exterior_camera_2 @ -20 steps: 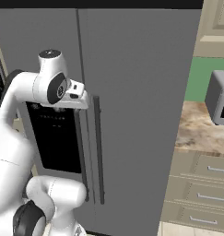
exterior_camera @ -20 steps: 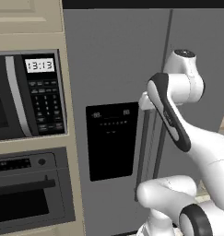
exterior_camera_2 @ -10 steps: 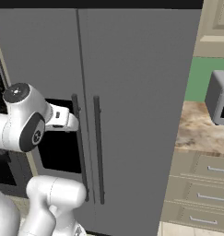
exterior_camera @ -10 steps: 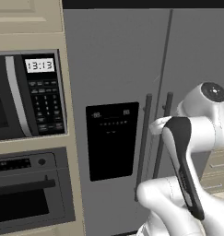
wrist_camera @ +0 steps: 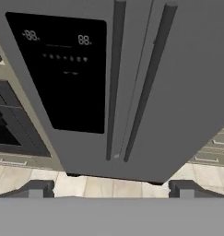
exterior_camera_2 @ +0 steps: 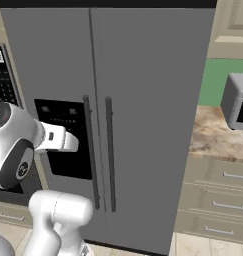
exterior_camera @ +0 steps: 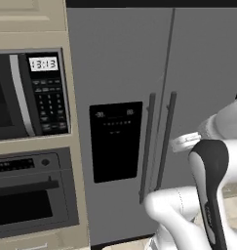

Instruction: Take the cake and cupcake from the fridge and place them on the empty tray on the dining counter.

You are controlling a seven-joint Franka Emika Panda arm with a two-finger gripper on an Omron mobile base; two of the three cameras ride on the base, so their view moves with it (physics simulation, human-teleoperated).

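Left base view: the fridge (exterior_camera: 154, 122) stands square ahead, both doors shut, two vertical handles (exterior_camera: 159, 146) side by side at the centre seam, the black dispenser panel (exterior_camera: 116, 140) on the left door. A microwave (exterior_camera: 27, 95) sits in the cabinet column to the left, an oven (exterior_camera: 32, 195) below it. The arm rises folded at the lower right, short of the doors.

Right base view: same closed fridge; the gripper end (exterior_camera_2: 63, 141) points toward the dispenser panel, just beside the left handle (exterior_camera_2: 90, 150), apparently apart from it. A second counter (exterior_camera_2: 215, 135) with a grey appliance (exterior_camera_2: 238, 102) lies to the right.

Hand view: fingertips (wrist_camera: 37, 189) spread wide at the bottom edge, nothing between them — an open, empty pincer. Handles and panel lie ahead.

Cake and cupcake are presumably behind the shut doors; tray and dining counter are elsewhere.

Risks: the handles stand close together — an off-line approach could catch both, or the wrong door. A shallow grip may slip on the pull
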